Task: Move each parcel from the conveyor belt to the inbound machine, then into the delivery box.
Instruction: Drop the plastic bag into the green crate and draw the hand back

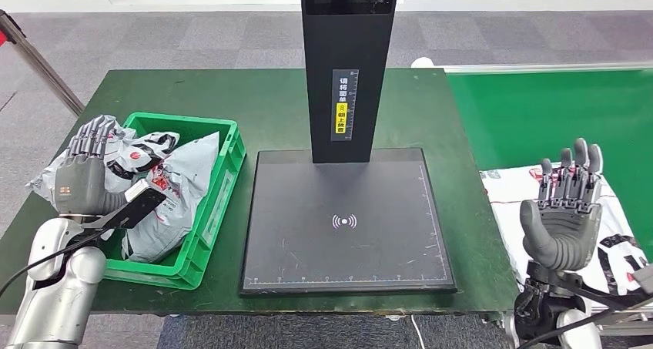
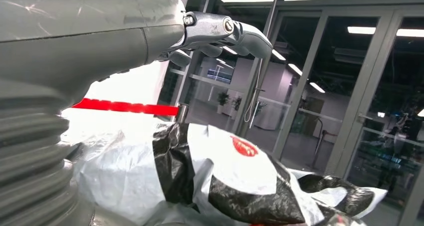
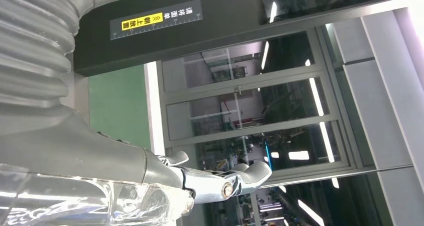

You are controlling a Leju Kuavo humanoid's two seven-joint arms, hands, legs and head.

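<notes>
Fingers (image 1: 574,168) spread above parcel (image 1: 616,245)

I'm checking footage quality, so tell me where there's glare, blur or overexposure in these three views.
Head view: evenly lit and sharp, with soft sheen on the black scanner plate. Left wrist view: blown-out white behind the red bar, close robot hand soft. Right wrist view: turned sideways, bright ceiling strips flare in the glass.

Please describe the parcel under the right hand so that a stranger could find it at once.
Start at the tall black scanner in the middle and go right, to the green belt. Under the raised, open right hand lies a flat white parcel with black and red print. The other parcels are piled in the green box.
</notes>
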